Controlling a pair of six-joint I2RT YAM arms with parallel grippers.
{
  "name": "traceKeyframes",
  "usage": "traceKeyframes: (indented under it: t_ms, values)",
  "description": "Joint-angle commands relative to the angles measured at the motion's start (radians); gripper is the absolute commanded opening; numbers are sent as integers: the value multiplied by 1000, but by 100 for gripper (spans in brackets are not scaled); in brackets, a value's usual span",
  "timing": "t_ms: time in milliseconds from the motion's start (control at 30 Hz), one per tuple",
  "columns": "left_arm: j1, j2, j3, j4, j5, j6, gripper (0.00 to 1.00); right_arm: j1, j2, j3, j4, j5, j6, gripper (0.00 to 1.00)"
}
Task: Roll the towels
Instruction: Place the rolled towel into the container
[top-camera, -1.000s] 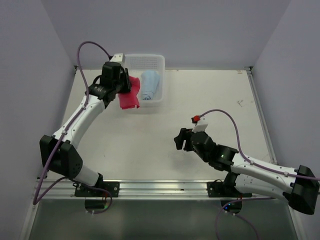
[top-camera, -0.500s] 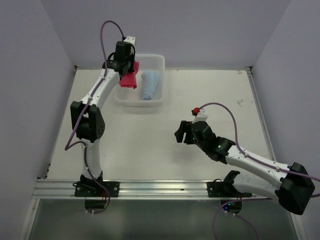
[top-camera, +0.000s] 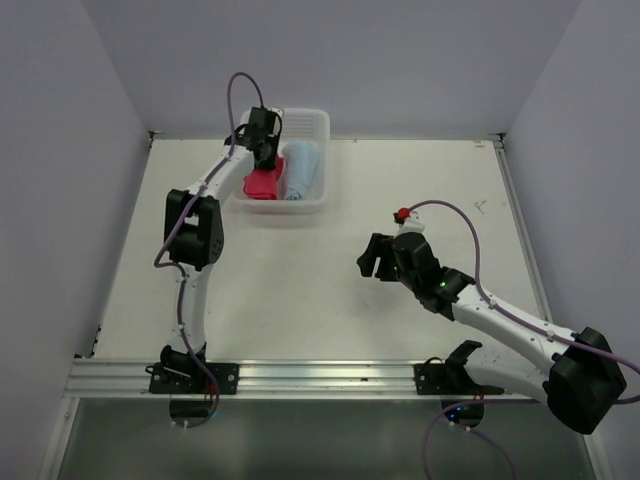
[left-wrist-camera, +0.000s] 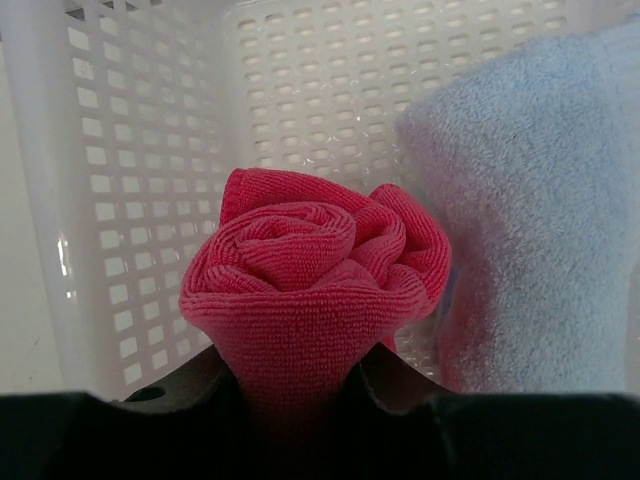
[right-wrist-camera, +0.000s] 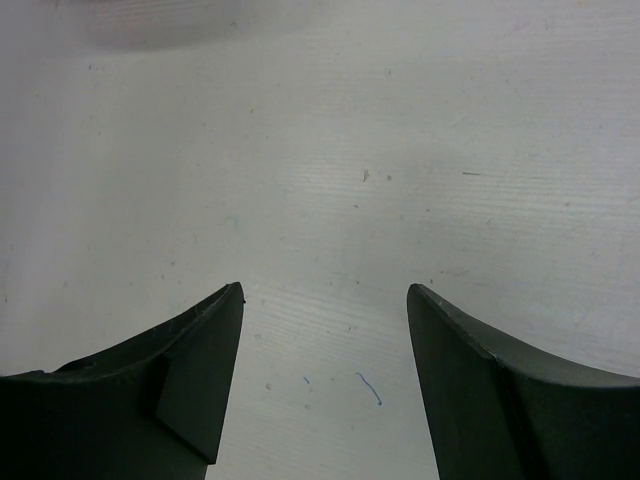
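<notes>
basket (top-camera: 324, 140) | table (top-camera: 330, 290) far edge (left side) | holds left towel (left-wrist-camera: 310, 270), right towel (left-wrist-camera: 540, 220)

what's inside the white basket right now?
Rolled pink-red towel on the left, clamped in the left gripper, with the light blue towel beside it on the right. The basket floor under both is covered.

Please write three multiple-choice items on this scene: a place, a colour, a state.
1. The light blue towel lies: A on a shelf; B in the white mesh basket; C on a chair.
2. The rolled towel in the left pincer is: A pink-red; B green; C yellow.
3. The right pincer is: A shut on a towel; B open and empty; C out of view.
Answers: B, its walls surround it; A, seen in the wrist view; B, only table in its gap.
</notes>
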Motion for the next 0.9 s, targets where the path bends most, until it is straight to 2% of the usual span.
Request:
traceKeyframes:
  t_ms: [0, 67, 100, 167, 200, 467, 533, 633, 667, 867]
  values:
    - [10, 17, 9, 37, 22, -27, 15, -13, -5, -12, 33, -33, -1, 70]
    - [14, 35, 9, 48, 37, -50, 19, -19, 0, -15, 33, -39, -4, 70]
    - [19, 40, 3, 50, 40, -63, 30, -26, 3, -15, 35, -42, -4, 70]
    - [27, 52, -3, 54, 63, -97, 39, -30, 7, -12, 38, -53, -6, 70]
    - [34, 54, -14, 59, 74, -109, 48, -38, 13, -10, 39, -56, -6, 70]
    - [68, 28, -62, 70, 117, -165, 61, -62, 4, 25, 15, -54, -32, 69]
    - [76, 15, -65, 70, 117, -174, 66, -66, 1, 32, 6, -57, -32, 69]
    - [80, -15, -57, 73, 140, -174, 83, -66, -3, 46, -4, -71, -29, 69]
    - [85, -37, -57, 76, 167, -171, 99, -67, -6, 54, -8, -73, -27, 69]
    - [88, -123, -33, 70, 207, -175, 100, -69, -48, 101, -57, -40, -52, 70]
